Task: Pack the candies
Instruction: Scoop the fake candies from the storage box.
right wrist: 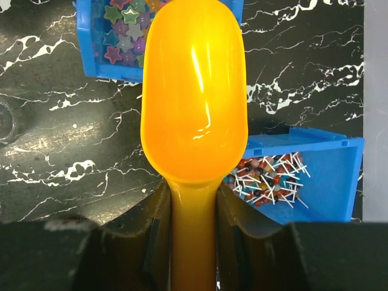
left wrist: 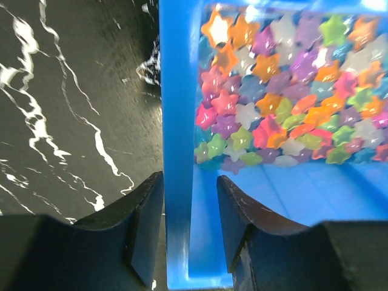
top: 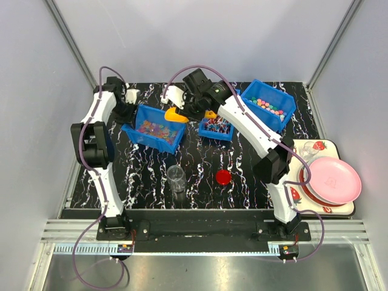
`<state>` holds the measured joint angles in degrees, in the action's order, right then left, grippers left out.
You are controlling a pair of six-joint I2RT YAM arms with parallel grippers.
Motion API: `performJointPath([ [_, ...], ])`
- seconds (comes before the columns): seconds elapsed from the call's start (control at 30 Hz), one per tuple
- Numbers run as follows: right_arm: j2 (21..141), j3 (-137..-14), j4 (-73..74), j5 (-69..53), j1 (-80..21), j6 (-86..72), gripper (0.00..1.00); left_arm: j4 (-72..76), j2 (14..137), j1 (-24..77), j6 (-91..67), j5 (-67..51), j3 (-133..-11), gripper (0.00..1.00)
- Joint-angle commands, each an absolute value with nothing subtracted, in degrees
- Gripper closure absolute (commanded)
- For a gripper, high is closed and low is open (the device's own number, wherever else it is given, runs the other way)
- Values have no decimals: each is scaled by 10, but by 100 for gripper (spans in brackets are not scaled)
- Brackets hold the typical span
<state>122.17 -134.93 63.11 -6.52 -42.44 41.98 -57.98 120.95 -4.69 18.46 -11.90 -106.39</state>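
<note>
The candies lie in three blue bins: coloured star pieces (left wrist: 285, 91) in the left bin (top: 138, 134), stick lollipops (right wrist: 267, 176) in the small middle bin (top: 225, 134), and round pieces (top: 267, 107) in the far right bin (top: 285, 97). My right gripper (right wrist: 194, 188) is shut on the handle of the yellow scoop (right wrist: 194, 91), which is empty and hangs between the left and middle bins (top: 175, 115). My left gripper (left wrist: 190, 182) straddles the left bin's wall (left wrist: 180, 91). Its outer finger is against the wall, and a narrow gap shows at the inner finger.
A clear cup (top: 176, 177) stands upright at the front centre, with a flat red lid (top: 223, 177) to its right. A pink plate (top: 333, 179) lies on a strawberry-print tray (top: 318, 145) at the right edge. The table is black marble.
</note>
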Motion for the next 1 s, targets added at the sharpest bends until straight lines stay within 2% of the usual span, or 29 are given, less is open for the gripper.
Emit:
performJointPath([
  [0.0, 1231, -1383, 635, -83, -421, 428, 100, -606, 1219, -47, 201, -93, -1085, 58],
  [0.1, 1238, -1387, 635, -83, -421, 425, 100, -614, 1226, -47, 205, -88, -1082, 62],
  [0.2, 1244, -1390, 635, -85, -421, 425, 100, -616, 1231, -47, 204, -78, -1081, 71],
  [0.67, 1269, -1404, 628, -65, -426, 424, 100, -607, 1248, -40, 201, -47, -1042, 79],
  [0.77, 1276, -1405, 632, -55, -432, 435, 100, -602, 1248, -37, 195, -49, -1036, 86],
  [0.8, 1280, -1406, 636, -53, -433, 438, 100, -599, 1247, -36, 194, -49, -1033, 93],
  [0.87, 1283, -1408, 639, -47, -438, 446, 100, -591, 1240, -34, 189, -48, -1029, 100],
  [0.97, 1296, -1421, 649, -31, -440, 453, 100, -573, 1230, -34, 181, -47, -1023, 100],
])
